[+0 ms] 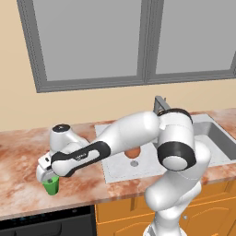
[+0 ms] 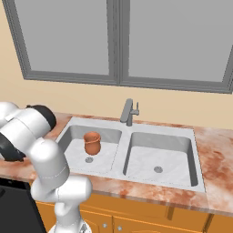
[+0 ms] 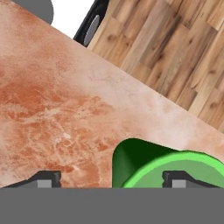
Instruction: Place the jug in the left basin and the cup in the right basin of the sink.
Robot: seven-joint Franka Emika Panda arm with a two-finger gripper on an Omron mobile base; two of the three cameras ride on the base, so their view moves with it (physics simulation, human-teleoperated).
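The green cup (image 1: 51, 185) stands on the marble counter left of the sink (image 2: 159, 129), close to the counter's front edge. My gripper (image 1: 49, 176) hangs right over it, pointing down, open. In the hand view the cup (image 3: 144, 162) lies low and to the right of the gripper (image 3: 113, 179): one fingertip (image 3: 178, 178) is over its rim, the other (image 3: 47, 178) is outside it above bare counter. The brown jug (image 2: 92, 143) stands upright in the left basin (image 2: 109, 154), partly hidden behind my arm (image 1: 133, 152). Nothing lies in the right basin (image 2: 150, 154).
A grey faucet (image 2: 128, 111) rises behind the divider between the basins. A dark appliance front (image 1: 46, 221) sits under the counter below the cup. The counter's front edge and wooden floor (image 3: 175, 52) run just beyond the cup. A window fills the wall behind.
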